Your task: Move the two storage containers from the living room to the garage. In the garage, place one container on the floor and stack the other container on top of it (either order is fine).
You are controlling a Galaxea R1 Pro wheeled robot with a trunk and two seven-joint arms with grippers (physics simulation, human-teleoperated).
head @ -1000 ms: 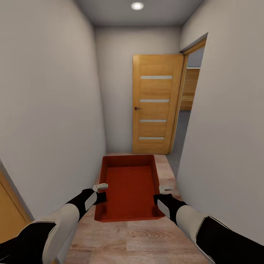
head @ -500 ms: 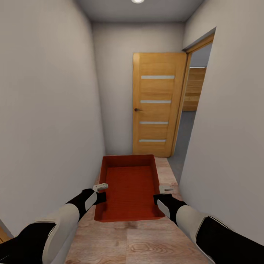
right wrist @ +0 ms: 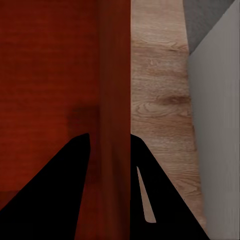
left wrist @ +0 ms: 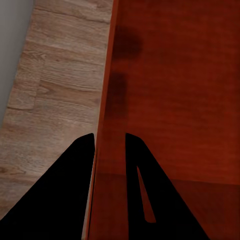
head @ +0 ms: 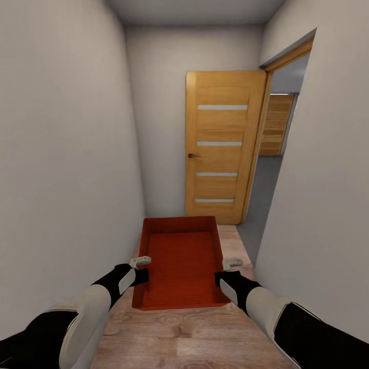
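While you roll forward, the open door [head: 220, 148] and right-hand doorway have grown; the container [head: 179, 261] stays mid-frame, left gripper [left wrist: 109, 142] and right gripper [right wrist: 110, 142] each pinching a side wall. Garage nears.

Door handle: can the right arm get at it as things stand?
Probably not. The right end effector is clamped on the bin, and the handle sits well ahead, beyond the bin.
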